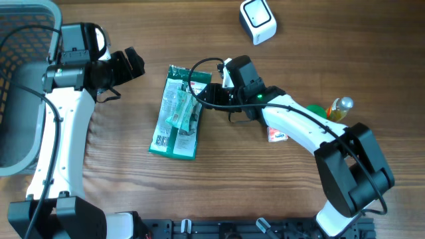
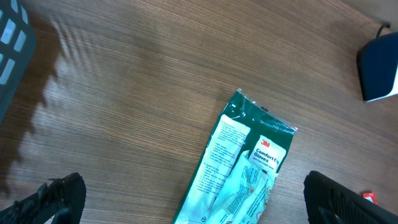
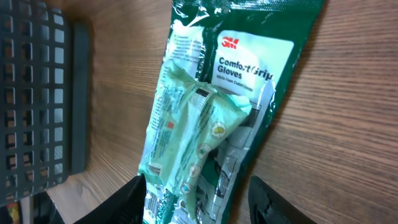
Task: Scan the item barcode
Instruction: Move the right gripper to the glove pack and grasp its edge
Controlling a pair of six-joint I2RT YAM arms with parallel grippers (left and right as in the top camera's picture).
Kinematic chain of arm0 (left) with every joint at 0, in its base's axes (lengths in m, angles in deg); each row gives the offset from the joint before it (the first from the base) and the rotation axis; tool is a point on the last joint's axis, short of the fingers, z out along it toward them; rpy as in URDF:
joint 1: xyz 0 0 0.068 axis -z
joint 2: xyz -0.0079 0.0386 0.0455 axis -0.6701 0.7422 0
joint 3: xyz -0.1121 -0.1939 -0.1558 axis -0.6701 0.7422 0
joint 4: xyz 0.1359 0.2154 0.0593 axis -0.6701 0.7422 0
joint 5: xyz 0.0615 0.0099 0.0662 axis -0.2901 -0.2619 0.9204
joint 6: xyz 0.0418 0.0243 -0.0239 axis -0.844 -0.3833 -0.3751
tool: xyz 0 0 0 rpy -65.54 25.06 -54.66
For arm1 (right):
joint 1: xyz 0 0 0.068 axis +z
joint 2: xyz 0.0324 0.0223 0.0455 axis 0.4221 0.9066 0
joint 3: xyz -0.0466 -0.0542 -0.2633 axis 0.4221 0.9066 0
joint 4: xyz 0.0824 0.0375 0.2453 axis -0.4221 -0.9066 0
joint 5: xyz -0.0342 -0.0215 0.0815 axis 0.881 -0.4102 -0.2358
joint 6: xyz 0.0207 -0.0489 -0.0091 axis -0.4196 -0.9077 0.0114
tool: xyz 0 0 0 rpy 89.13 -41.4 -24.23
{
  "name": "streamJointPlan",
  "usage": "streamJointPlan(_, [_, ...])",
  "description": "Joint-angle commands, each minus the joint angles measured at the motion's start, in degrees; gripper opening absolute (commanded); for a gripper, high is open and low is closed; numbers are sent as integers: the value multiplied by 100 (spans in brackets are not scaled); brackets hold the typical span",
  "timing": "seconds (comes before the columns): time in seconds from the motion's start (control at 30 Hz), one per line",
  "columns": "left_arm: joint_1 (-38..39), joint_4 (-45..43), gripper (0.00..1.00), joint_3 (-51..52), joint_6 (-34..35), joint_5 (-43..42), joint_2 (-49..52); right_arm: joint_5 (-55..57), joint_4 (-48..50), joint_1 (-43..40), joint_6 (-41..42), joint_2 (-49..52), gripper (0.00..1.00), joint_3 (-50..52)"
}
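The right tool is open, its two black fingers standing apart on either side of the near end of a flat dark green plastic glove packet, which lies flat on the wood-grain counter. Whether the fingers touch the film cannot be told. From the right wrist view the glove packet runs away from the right tool, printed label at its far end, and a smaller pale green crinkled sachet lies on top of it, lengthwise. Off to this tool's left stands a grey plastic mesh basket. The left tool is open wide, holding nothing, and hangs above bare counter with the glove packet ahead of it, nearer its right finger than its left. The mesh basket shows at the far left of that view. A white boxy barcode scanner with a dark window stands well apart from both tools, beyond the right arm. Behind the right tool, near the arm's elbow, lie a yellow-green bottle with a gold cap and a small red-and-white packet.
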Motion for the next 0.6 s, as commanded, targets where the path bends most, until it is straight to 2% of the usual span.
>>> streamJointPlan(0.0, [-22, -11, 100, -70, -118, -68, -17, 76, -46, 44, 70, 103, 53, -15])
streamJointPlan(0.07, [-22, -13, 100, -70, -116, -70, -17, 76, -44, 39, 66, 103, 58, -15])
streamJointPlan(0.27, [-20, 313, 100, -63, -120, -647, -2, -107, -72, 33, -101, 103, 59, -15])
streamJointPlan(0.3, [0, 411, 90, -22, -120, -708, -2, -175, -72, 33, -98, 103, 59, -15])
streamJointPlan(0.33, [44, 509, 60, 66, -129, -763, -2, -212, -70, 33, -94, 105, 59, -15])
streamJointPlan(0.37, [83, 540, 37, 162, -140, -761, -2, -227, -70, 33, -83, 105, 58, -15])
streamJointPlan(0.4, [155, 549, 27, 323, -138, -758, -2, -227, -72, 33, -85, 107, 60, -15])
streamJointPlan(0.47, [326, 461, 20, 699, -138, -761, -2, -229, -68, 33, -83, 107, 64, -15])
streamJointPlan(0.57, [619, 184, 22, 1191, -140, -782, 2, -264, -13, 33, -76, 111, 65, -15])
